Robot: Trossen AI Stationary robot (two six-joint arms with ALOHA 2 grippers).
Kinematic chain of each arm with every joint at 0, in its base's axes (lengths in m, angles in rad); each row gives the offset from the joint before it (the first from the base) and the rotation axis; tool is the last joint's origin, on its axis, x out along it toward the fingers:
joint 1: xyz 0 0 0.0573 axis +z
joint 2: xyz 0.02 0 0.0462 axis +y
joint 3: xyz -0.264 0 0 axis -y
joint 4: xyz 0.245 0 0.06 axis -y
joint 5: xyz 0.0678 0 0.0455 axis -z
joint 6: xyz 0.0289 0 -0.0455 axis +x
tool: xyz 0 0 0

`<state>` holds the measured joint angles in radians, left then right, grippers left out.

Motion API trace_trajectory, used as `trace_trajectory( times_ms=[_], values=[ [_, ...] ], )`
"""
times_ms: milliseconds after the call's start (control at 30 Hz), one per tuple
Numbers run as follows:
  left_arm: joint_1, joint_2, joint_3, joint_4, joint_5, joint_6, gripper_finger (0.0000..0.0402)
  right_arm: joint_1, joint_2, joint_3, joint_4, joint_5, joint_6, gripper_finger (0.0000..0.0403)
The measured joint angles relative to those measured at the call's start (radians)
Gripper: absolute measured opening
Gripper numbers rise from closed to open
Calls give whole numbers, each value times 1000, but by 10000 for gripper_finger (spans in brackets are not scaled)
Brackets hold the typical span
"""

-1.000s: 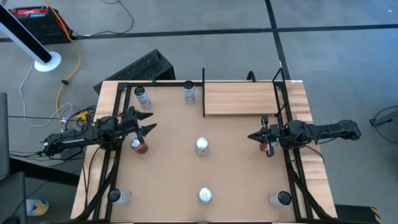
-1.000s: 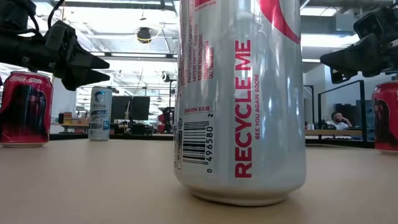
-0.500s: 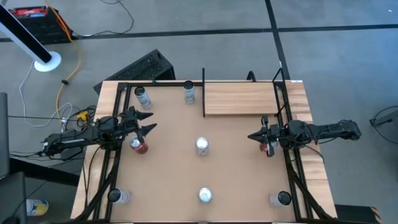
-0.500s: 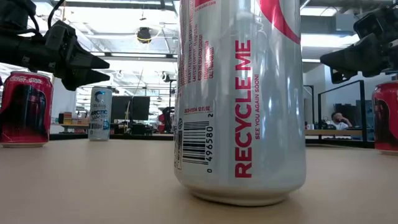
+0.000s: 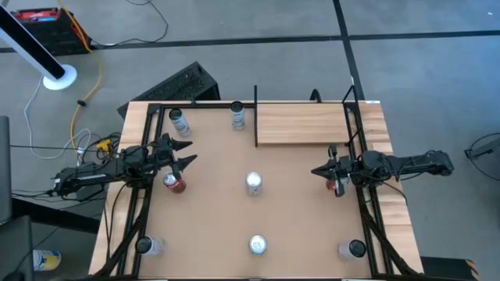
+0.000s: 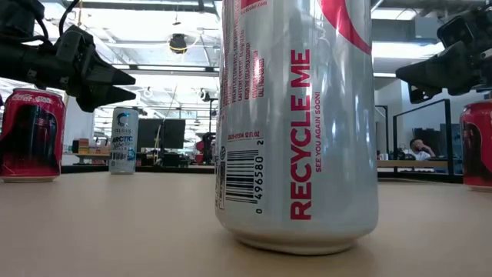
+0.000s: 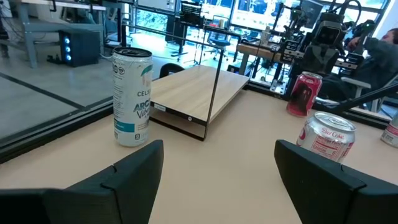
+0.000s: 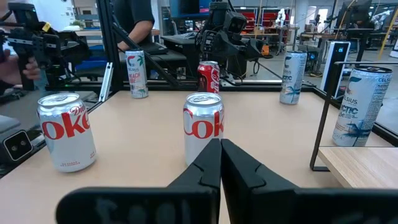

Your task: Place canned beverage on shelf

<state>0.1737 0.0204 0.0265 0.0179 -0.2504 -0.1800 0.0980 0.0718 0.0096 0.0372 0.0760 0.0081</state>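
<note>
The shelf [image 5: 303,123] lies at the table's far right (bare on top). A silver can [image 5: 254,183] stands mid-table. Left gripper [image 5: 186,154] hovers, fingers spread, by a red can [image 5: 173,182]; right gripper [image 5: 316,171] hovers, fingers pressed together.

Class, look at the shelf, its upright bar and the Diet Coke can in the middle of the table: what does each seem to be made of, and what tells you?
The shelf looks like pale wood or laminate, with matte grain streaks. Its upright bar seems black metal, thin and straight. The Diet Coke can looks like aluminium, with a silvery sheen and printed logo.
</note>
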Motion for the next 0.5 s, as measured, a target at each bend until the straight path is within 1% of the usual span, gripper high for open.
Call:
trace_trajectory(
  times_ms=[67, 133, 233, 333, 367, 433, 500],
  values=[
    [0, 0, 0, 0, 11, -27, 291, 0, 0, 0, 0, 0, 0, 31],
    [-1, 0, 0, -1, 33, -87, 291, 0, 0, 0, 0, 0, 0, 31],
    [-1, 1, 0, 0, 31, -136, 291, 0, 0, 0, 0, 0, 0, 31],
    [-1, 0, 0, 1, 31, -228, 291, 0, 0, 0, 2, 0, -5, 31],
    [-1, 0, 0, 1, 31, -267, 291, -1, 0, 0, 8, 1, -28, 31],
    [-1, 0, 0, -2, 30, -338, 291, -3, 0, 0, 45, 2, -62, 31],
    [-1, -1, 0, -3, 20, -385, 291, -3, 0, 0, 101, 2, -52, 31]
  ],
)
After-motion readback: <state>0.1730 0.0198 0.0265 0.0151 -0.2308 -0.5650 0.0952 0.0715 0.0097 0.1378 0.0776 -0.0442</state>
